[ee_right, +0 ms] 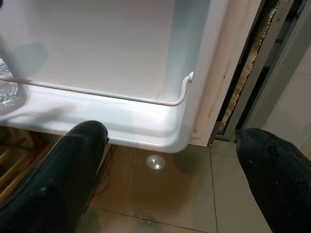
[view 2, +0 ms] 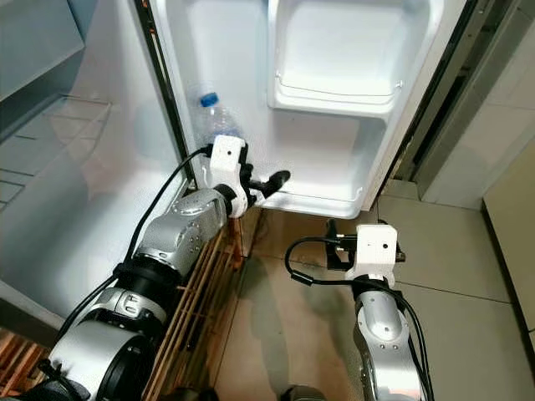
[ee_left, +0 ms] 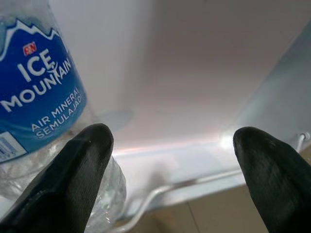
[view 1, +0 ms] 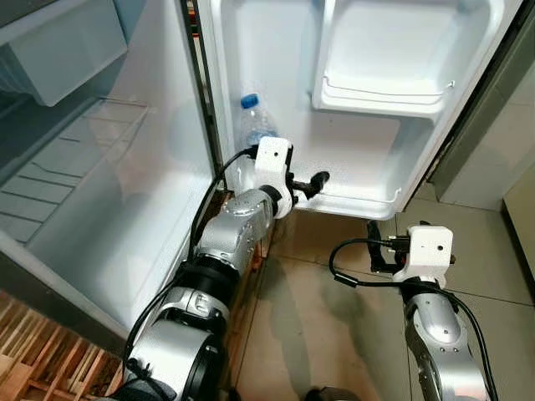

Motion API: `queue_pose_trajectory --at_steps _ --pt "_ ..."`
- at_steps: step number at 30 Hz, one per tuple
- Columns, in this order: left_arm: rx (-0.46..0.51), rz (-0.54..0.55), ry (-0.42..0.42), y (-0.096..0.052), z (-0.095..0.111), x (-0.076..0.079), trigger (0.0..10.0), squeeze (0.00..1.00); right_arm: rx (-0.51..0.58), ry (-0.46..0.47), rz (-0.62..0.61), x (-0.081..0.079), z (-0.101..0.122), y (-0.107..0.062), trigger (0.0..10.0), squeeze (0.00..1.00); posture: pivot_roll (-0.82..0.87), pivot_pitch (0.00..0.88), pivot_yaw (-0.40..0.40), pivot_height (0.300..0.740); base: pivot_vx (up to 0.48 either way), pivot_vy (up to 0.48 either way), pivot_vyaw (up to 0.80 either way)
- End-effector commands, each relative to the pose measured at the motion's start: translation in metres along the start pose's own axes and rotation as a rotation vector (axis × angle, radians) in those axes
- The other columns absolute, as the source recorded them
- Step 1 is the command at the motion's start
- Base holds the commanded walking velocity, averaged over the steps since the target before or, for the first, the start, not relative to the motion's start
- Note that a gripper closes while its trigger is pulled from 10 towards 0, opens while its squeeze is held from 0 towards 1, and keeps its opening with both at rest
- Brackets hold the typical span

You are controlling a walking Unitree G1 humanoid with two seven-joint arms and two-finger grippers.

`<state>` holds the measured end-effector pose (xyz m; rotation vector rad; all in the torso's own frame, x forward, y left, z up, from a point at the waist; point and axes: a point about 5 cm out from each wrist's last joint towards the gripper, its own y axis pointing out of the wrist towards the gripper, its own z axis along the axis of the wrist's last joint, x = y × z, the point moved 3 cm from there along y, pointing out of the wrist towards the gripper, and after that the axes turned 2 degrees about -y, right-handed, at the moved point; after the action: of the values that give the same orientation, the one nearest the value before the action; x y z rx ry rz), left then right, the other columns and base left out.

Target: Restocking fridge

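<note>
Left eye view: fridge door (view 1: 276, 75) swung open, white inner lining facing the robot. Water bottle (view 1: 253, 125) with a blue cap stands upright in the bottom door shelf (view 1: 359, 203), at the hinge end, behind the thin wire rail. An upper door shelf (view 1: 380, 96) sits higher and further from the hinge. Fridge body (view 1: 100, 167) to the left, white walls, ribbed side.

Left arm reaches up to the bottom shelf. Left gripper (view 1: 311, 182) sits just beside the bottle, on the side away from the hinge, black fingers pointing in over the shelf toward the door's inner lining. Left wrist view: fingers (ee_left: 77, 179) spread wide with nothing between them; the bottle (ee_left: 39, 87), blue label reading "Ice Mountain", stands just outside one fingertip. Cannot tell whether that finger touches the bottle or only overlaps it. Wire rail (ee_left: 194, 182) runs across below.

Right arm is lower, over the beige tiled floor (view 1: 318, 309), well apart from the bottle. Right gripper (view 1: 378, 244) points toward the underside of the door. Right wrist view: fingers (ee_right: 63, 179) wide apart, empty, aimed at the outer corner of the bottom shelf (ee_right: 160, 131) and the rail's end hook. A crinkled bit of the bottle (ee_right: 8, 90) shows at the edge.

Wooden slats (view 1: 42, 359) lie by the fridge base.
</note>
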<state>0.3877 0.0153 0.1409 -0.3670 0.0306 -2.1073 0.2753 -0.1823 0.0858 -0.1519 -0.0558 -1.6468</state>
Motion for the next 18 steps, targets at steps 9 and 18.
queue_pose_trajectory --at_steps 9,18 --pt "0.007 -0.019 0.043 0.003 -0.004 0.003 10.0 0.00 -0.008 -0.004 -0.015 0.002 -0.001 -0.002 10.0 0.18 -0.25 0.050 0.064 0.740 0.000 0.000 0.00" --pt "-0.108 -0.123 -0.043 0.001 -0.029 0.021 10.0 0.00 -0.011 -0.005 -0.012 0.002 -0.002 -0.001 10.0 0.18 -0.25 0.051 0.060 0.740 0.000 0.000 0.00"
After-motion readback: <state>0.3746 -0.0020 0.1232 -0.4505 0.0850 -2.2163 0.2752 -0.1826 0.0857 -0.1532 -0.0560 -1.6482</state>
